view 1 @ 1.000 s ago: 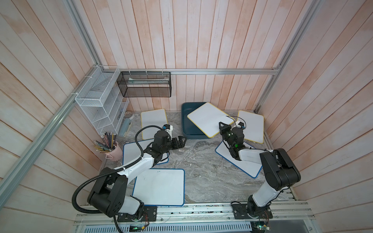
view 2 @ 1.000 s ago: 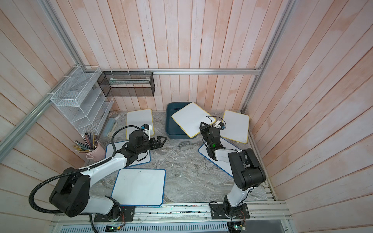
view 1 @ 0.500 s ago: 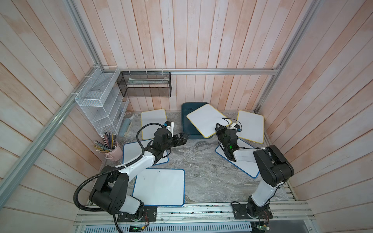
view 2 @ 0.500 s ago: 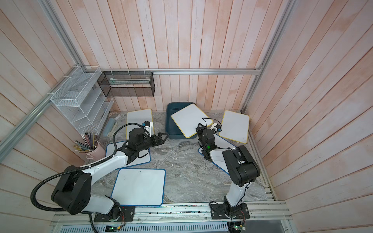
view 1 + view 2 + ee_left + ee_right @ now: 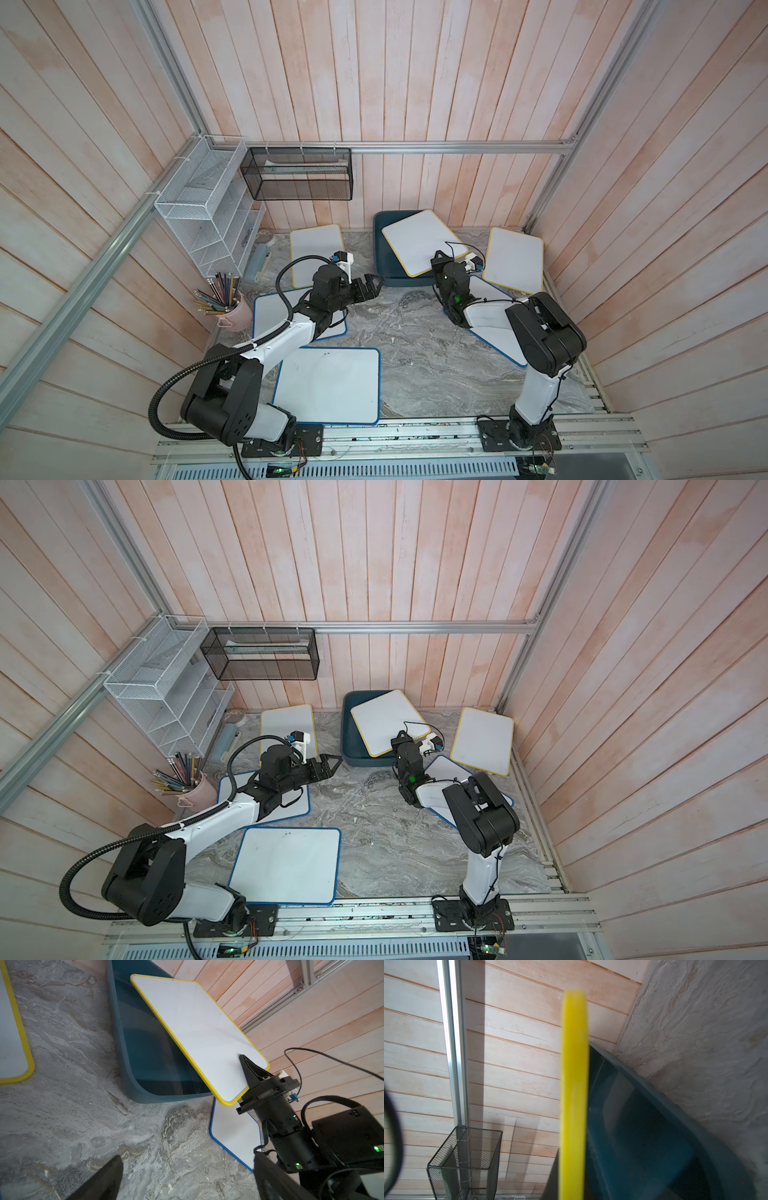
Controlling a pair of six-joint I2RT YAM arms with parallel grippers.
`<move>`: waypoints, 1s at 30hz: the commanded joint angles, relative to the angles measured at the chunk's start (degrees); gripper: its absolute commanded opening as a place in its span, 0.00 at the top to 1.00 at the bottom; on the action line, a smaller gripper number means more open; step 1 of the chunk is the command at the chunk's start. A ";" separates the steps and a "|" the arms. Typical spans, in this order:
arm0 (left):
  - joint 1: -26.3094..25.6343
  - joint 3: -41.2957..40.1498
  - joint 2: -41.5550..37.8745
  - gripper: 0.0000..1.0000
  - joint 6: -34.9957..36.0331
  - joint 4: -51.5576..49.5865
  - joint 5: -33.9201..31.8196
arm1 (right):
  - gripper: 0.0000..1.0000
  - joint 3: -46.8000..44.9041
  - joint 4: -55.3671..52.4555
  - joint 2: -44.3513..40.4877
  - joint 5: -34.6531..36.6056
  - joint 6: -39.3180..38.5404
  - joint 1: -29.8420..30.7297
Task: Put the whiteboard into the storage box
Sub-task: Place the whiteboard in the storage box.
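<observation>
We see the right gripper (image 5: 437,261) clenched on the near edge of the yellow-framed whiteboard (image 5: 419,243), one finger (image 5: 247,1068) lying flat on its white face. The board hangs tilted and skewed over the storage box (image 5: 383,253), which sits at the back edge of the bench (image 5: 415,332). The gripped corner sticks out past the box's right rim. Against a second ago, gripper and board have shifted toward the left arm's side, further across the box. The left gripper (image 5: 376,285) hovers released, jaws wide, just off the box's front left corner, barely nearer than before. We cannot tell whether the board touches the box.
</observation>
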 commanded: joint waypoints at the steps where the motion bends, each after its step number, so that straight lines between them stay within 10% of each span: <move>1: 0.80 -1.17 -1.69 0.01 1.06 0.01 1.05 | 1.00 5.26 2.32 2.36 3.71 3.01 1.39; 30: 2.08 -6.75 -6.50 0.01 1.59 0.56 -0.61 | 0.94 16.10 -7.00 12.34 12.34 2.03 4.73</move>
